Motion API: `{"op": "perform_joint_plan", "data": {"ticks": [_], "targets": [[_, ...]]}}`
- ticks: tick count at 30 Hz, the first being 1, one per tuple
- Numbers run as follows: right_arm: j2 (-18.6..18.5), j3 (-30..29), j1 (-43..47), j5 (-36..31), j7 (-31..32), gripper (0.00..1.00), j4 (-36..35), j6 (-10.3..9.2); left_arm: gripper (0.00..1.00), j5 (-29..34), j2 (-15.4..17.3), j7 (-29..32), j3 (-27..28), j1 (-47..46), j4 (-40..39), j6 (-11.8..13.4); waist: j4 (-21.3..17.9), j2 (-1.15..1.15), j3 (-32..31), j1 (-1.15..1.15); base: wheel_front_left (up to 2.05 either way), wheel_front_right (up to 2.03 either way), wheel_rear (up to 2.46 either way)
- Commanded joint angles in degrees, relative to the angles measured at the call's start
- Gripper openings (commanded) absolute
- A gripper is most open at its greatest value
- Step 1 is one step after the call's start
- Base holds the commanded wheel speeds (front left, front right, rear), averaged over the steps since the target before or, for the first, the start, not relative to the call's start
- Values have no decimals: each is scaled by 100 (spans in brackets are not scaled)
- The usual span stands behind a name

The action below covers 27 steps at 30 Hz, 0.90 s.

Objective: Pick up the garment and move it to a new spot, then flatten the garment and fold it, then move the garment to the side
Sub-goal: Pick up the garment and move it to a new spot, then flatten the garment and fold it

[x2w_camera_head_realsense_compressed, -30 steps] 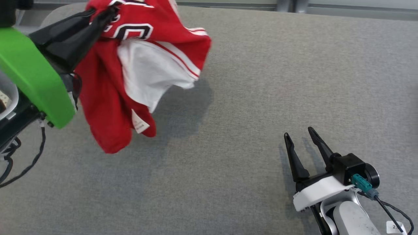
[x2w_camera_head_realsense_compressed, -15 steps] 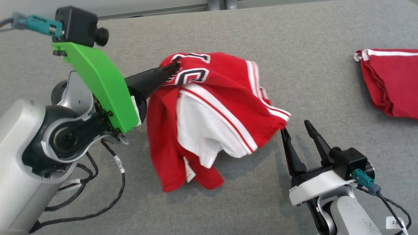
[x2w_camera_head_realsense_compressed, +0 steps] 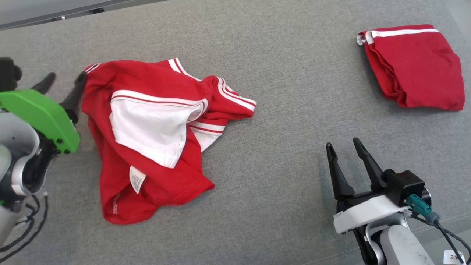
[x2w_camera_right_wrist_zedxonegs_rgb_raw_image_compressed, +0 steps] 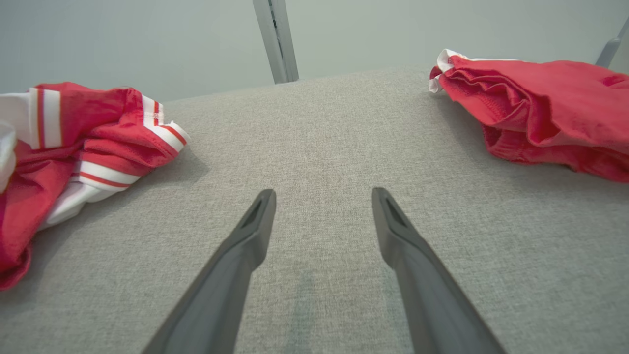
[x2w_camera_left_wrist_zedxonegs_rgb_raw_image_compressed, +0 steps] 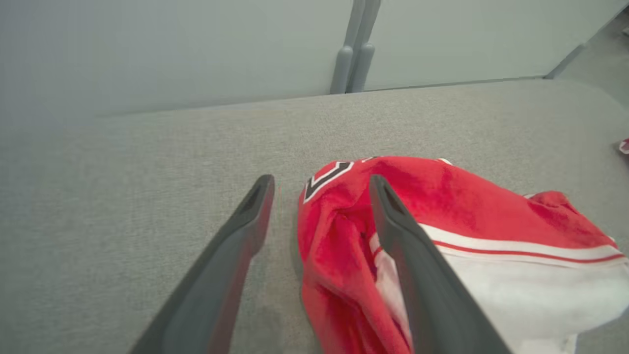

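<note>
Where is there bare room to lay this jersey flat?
Free: the grey surface between the crumpled jersey and the folded red garment, ahead of the right end effector. Crowded: far left, left end effector beside the jersey.

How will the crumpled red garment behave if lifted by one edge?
Probably floppy: the crumpled garment lies in soft folds, so it should hang and drape. Likely light, being thin cloth. Pushed, it would probably bunch on the grey fabric surface rather than slide.
</note>
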Motion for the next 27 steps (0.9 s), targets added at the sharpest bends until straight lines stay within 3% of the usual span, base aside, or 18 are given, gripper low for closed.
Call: {"op": "perform_joint_plan", "data": {"ticks": [1,2,6,12,20,27], "targets": [[-2,12,23,-30,-18,100,-38,-4,100,246,199,-122,-17,74,-84,103,90,14,-33,0,0,0,0],[-3,17,21,-45,-18,100,-50,-4,100,457,295,-270,-48,142,-227,252,129,14,-38,0,0,0,0],[-10,15,-18,-74,-18,100,-71,-5,100,789,168,-659,-146,452,-1062,700,303,14,-17,0,0,0,0],[-11,52,-150,-158,-18,100,-46,-4,100,1330,-527,-603,-897,470,-1855,1039,427,14,61,0,0,0,0],[-7,93,-177,-134,-18,100,-33,-4,100,1741,-1098,-274,-1620,71,-1351,833,262,14,191,0,0,0,0],[-8,144,-92,-26,-17,100,2,-4,100,1911,-1207,-51,-1896,-178,-1013,718,86,14,167,0,0,0,0]]}}
